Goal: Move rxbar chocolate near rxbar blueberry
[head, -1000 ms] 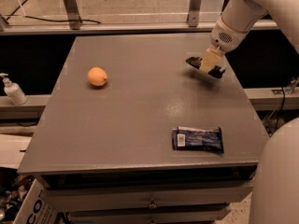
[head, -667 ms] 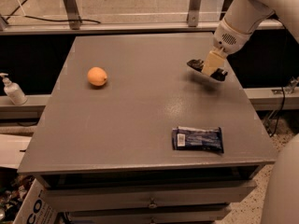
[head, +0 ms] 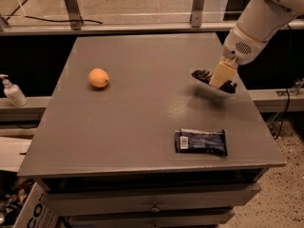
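The rxbar blueberry (head: 201, 142), a dark-blue wrapped bar with a white patch at its left end, lies flat near the front right of the grey table (head: 142, 122). My gripper (head: 219, 79) hangs from the white arm at the right side of the table, above the surface. It is shut on the rxbar chocolate (head: 203, 75), a dark flat bar sticking out on both sides of the fingers and held in the air. A shadow lies on the table below it. The held bar is well behind the blueberry bar.
An orange (head: 99, 78) sits on the left part of the table. A white pump bottle (head: 13, 92) stands on a ledge off the table's left side. Metal posts and a rail run behind the far edge. Drawers lie under the front edge.
My gripper with the chocolate bar has lifted slightly off the table and shifted a little toward the front. The blueberry bar and the orange have not moved.
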`<state>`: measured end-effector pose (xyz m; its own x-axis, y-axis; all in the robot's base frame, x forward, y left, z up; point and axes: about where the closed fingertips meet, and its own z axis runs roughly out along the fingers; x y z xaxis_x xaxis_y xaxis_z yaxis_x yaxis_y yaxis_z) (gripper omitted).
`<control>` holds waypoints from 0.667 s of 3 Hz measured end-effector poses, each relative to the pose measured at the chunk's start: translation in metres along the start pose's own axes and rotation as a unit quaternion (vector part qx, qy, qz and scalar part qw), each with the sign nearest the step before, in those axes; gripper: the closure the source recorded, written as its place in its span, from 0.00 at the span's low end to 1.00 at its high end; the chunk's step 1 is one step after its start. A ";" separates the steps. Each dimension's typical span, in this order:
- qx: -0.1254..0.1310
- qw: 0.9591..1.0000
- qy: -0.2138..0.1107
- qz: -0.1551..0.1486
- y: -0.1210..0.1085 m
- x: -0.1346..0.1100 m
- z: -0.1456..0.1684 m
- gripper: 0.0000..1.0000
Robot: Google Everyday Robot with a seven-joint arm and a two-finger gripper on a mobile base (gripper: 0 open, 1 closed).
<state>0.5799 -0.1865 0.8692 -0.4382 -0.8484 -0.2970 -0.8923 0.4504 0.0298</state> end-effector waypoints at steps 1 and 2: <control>-0.014 1.000 0.003 -0.009 0.021 0.018 -0.001 1.00; -0.025 1.000 0.009 -0.004 0.034 0.036 0.004 1.00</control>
<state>0.5342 -0.2011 0.8559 -0.4319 -0.8573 -0.2803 -0.9002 0.4289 0.0751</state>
